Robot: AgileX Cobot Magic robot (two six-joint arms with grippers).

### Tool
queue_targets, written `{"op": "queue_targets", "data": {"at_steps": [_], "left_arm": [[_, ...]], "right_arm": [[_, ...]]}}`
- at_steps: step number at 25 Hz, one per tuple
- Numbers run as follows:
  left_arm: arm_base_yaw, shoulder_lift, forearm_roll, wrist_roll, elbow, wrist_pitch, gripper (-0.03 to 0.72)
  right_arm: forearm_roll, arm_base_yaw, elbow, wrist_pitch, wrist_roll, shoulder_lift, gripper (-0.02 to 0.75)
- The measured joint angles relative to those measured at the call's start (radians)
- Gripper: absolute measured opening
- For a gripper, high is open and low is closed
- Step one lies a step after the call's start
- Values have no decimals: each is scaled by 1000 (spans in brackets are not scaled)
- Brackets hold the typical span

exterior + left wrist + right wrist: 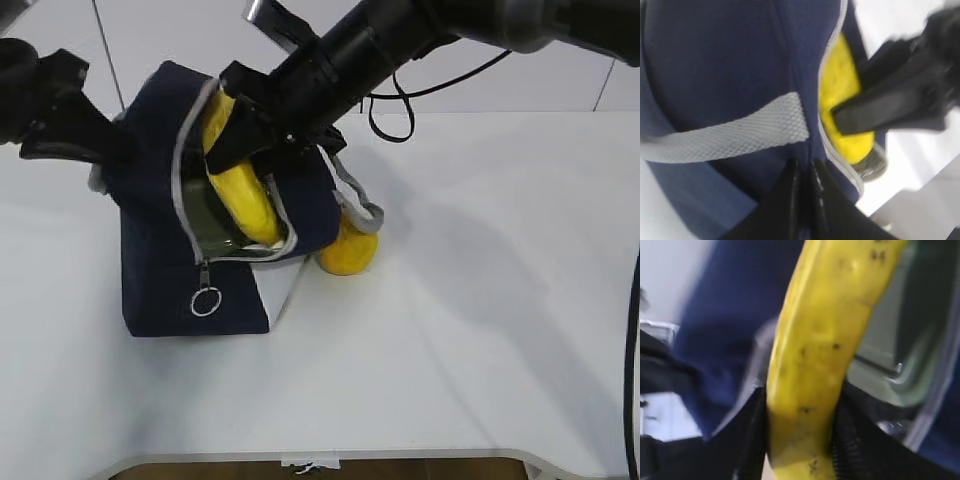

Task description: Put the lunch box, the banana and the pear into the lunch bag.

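The navy lunch bag (160, 270) stands at the left with its zipper mouth open toward me. The lunch box (215, 222) with the green lid lies inside the mouth; it also shows in the right wrist view (900, 355). My right gripper (245, 135) is shut on the banana (243, 190) and holds it in the bag's opening, its lower end inside; the banana fills the right wrist view (830, 345). The pear (348, 250) sits on the table just right of the bag. My left gripper (803, 172) is shut on the bag's navy fabric beside the grey handle (735, 132).
The zipper's ring pull (206, 301) hangs at the bag's front. A black cable (400, 110) loops behind the right arm. The white table (470, 330) stretches right and forward of the bag to its front edge.
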Motion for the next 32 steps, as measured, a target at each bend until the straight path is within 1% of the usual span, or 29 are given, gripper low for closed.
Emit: {"op": "queue_targets", "data": {"at_steps": [3, 6, 9, 10, 11, 12, 13, 14, 16, 18, 20, 21, 22, 23, 24, 25, 26, 27, 28, 29, 32], "left_arm": [[0, 0, -45, 0, 0, -22, -2], [0, 2, -54, 0, 0, -20, -2], [0, 2, -55, 0, 0, -11, -2], [0, 2, -55, 0, 0, -6, -2], [0, 2, -55, 0, 0, -1, -2], [0, 2, -55, 0, 0, 1, -2], [0, 2, -55, 0, 0, 1, -2], [0, 2, -51, 0, 0, 3, -2], [0, 2, -34, 0, 0, 3, -2], [0, 2, -15, 0, 0, 7, -2], [0, 2, 4, 0, 0, 9, -2], [0, 2, 19, 0, 0, 11, -2], [0, 2, 31, 0, 0, 11, -2], [0, 2, 45, 0, 0, 11, -2], [0, 2, 58, 0, 0, 13, -2], [0, 2, 67, 0, 0, 13, -2], [0, 2, 71, 0, 0, 13, -2], [0, 2, 75, 0, 0, 13, -2], [0, 2, 75, 0, 0, 15, -2], [0, 2, 75, 0, 0, 15, -2], [0, 2, 77, 0, 0, 15, -2]], "right_arm": [[-41, 4, 0, 1, 15, 2, 273], [-61, 12, -2, 4, 18, 2, 279], [-69, 17, -2, 6, 20, 2, 322], [-72, 17, -2, 6, 22, 2, 357], [-84, 17, -6, 6, 22, 2, 357], [-100, 17, -13, 7, 24, 2, 463], [-126, 17, -31, 8, 28, 2, 514], [-153, 17, -53, 11, 40, 2, 544], [-185, 17, -79, 11, 54, 2, 561], [-268, 17, -122, 11, 100, -7, 573], [-320, 15, -123, 13, 117, -33, 573], [-364, 15, -123, 15, 130, -52, 573], [-364, 15, -123, 15, 130, -52, 573], [-460, 15, -113, 18, 165, -105, 573], [-470, 15, -110, 18, 172, -116, 573], [-563, 15, -77, 20, 204, -169, 573], [-572, 15, -72, 22, 206, -181, 573], [-663, 15, -12, 24, 238, -243, 573], [-670, 15, -6, 24, 242, -255, 573], [-722, 15, 55, 28, 254, -305, 573], [-769, 15, 184, 31, 275, -375, 574]]}}
